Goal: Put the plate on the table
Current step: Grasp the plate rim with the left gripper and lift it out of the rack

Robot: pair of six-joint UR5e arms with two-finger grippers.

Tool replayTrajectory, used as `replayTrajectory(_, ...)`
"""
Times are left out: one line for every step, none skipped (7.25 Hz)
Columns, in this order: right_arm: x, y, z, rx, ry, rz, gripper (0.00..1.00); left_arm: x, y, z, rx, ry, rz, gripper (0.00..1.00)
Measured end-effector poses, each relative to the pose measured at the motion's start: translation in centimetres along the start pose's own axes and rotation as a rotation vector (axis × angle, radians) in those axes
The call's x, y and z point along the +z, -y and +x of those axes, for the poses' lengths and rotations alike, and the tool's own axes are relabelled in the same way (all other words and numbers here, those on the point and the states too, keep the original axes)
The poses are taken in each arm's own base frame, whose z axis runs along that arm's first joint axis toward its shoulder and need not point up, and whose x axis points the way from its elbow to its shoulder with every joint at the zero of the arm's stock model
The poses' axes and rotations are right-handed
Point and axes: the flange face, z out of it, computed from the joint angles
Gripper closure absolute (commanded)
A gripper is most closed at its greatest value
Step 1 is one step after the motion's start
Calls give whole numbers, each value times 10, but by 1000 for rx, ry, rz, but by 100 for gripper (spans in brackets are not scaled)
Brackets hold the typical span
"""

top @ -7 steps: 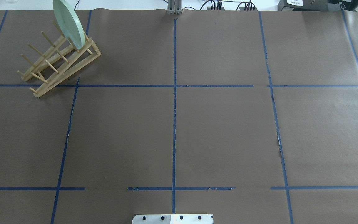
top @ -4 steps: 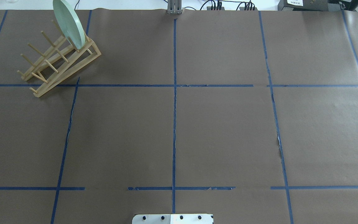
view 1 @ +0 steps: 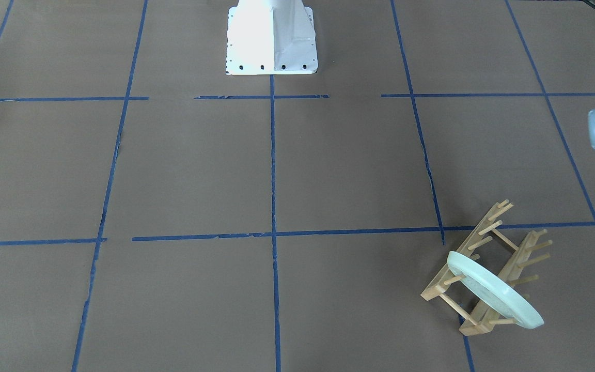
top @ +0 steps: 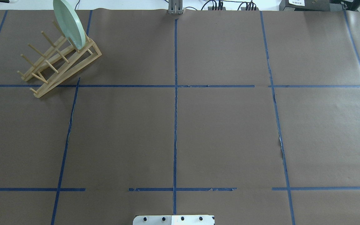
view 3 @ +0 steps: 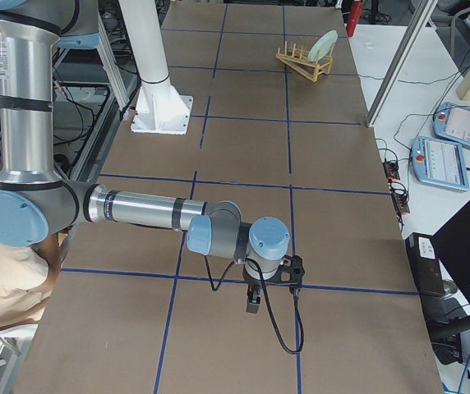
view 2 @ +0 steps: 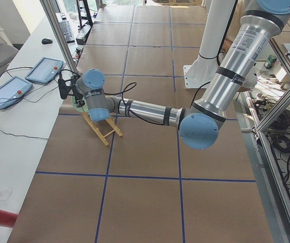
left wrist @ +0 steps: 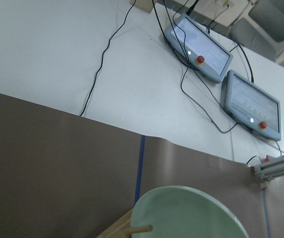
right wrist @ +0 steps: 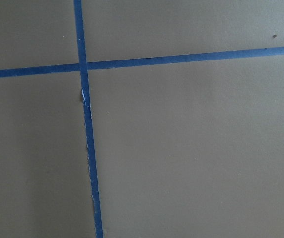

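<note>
The pale mint-green plate (top: 69, 23) stands on edge in the far end of the wooden peg rack (top: 53, 65), at the far left of the brown table (top: 230, 131). It also shows in the front view (view 1: 494, 294) and the left wrist view (left wrist: 186, 215). My left gripper (view 2: 64, 90) hangs just beyond the plate, over the table's far edge; it is open. My right gripper (view 3: 253, 297) is low over the table's right end, far from the plate; it is open.
The white robot base (view 1: 271, 39) stands at the near middle edge. Two teach pendants (left wrist: 199, 47) with cables lie on the white bench beyond the table's far edge. A person (view 3: 5, 271) sits by the robot's right arm.
A dark part of the left arm's end has come into the top left corner of the overhead view. The plate and rack have not moved.
</note>
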Motion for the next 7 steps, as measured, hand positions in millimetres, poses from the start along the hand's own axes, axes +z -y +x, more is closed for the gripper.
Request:
replayTrajectory(0, 0, 0, 0, 0, 0, 0, 27, -16, 12, -147, -28, 24, 2)
replayTrajectory(0, 0, 0, 0, 0, 0, 0, 55, -33, 20, -247, -42, 47, 8)
replayTrajectory(0, 0, 0, 0, 0, 0, 0, 71, -43, 24, -306, -48, 61, 13)
replayTrajectory(0, 0, 0, 0, 0, 0, 0, 80, -48, 24, -342, -47, 67, 20)
replayTrajectory(0, 0, 0, 0, 0, 0, 0, 85, -51, 23, -361, -44, 67, 40)
replayTrajectory(0, 0, 0, 0, 0, 0, 0, 87, -52, 23, -376, -43, 67, 76)
replayTrajectory(0, 0, 0, 0, 0, 0, 0, 88, -54, 24, -389, -45, 66, 100)
